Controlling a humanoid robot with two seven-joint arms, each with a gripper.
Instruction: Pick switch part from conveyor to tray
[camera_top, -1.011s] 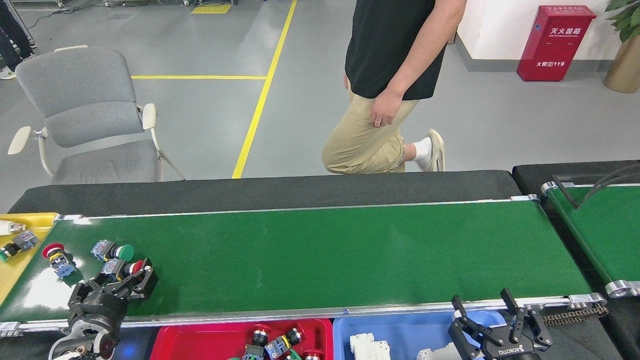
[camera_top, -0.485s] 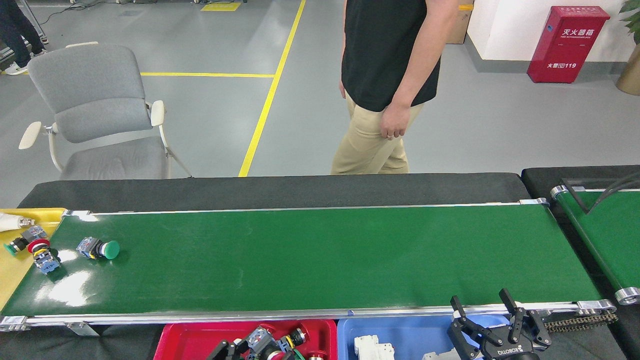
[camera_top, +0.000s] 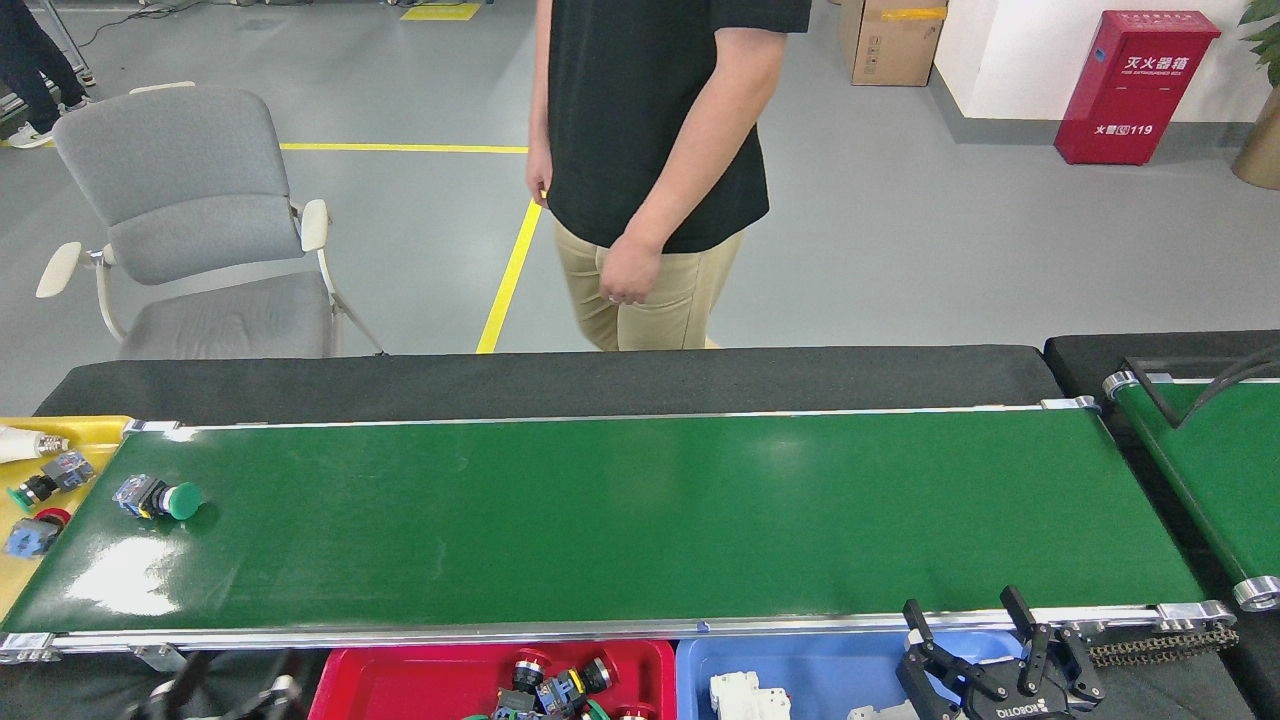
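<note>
Hovering over the far rim of the blue tray (camera_top: 800, 665), the right gripper (camera_top: 970, 625) stood with its black fingers spread wide and nothing between them, its fingertips crossing the silver rail of the conveyor (camera_top: 640, 520); the left gripper (camera_top: 225, 695) showed only as a blurred dark shape at the bottom edge beside the red tray (camera_top: 400, 670), and whether its jaws were apart or together could not be told; a green-capped switch part (camera_top: 155, 497) lay on its side on the belt close to the left end, well apart from both grippers; the red tray held several more switch parts (camera_top: 555, 690) with red and black heads, and the blue tray held white blocks (camera_top: 745, 695); a yellow tray (camera_top: 20, 570) past the belt's left end held a few small parts; a second green belt (camera_top: 1210, 470) ran off at an angle on the right; a black padded strip (camera_top: 540, 382) edged the far side of the conveyor; beyond it a person (camera_top: 650, 160) in a black shirt and tan trousers stood on the grey floor near a yellow line (camera_top: 510, 270); a grey chair (camera_top: 185, 220) stood to the left, a cardboard box (camera_top: 890, 40) and a red cabinet (camera_top: 1135, 85) to the right.
</note>
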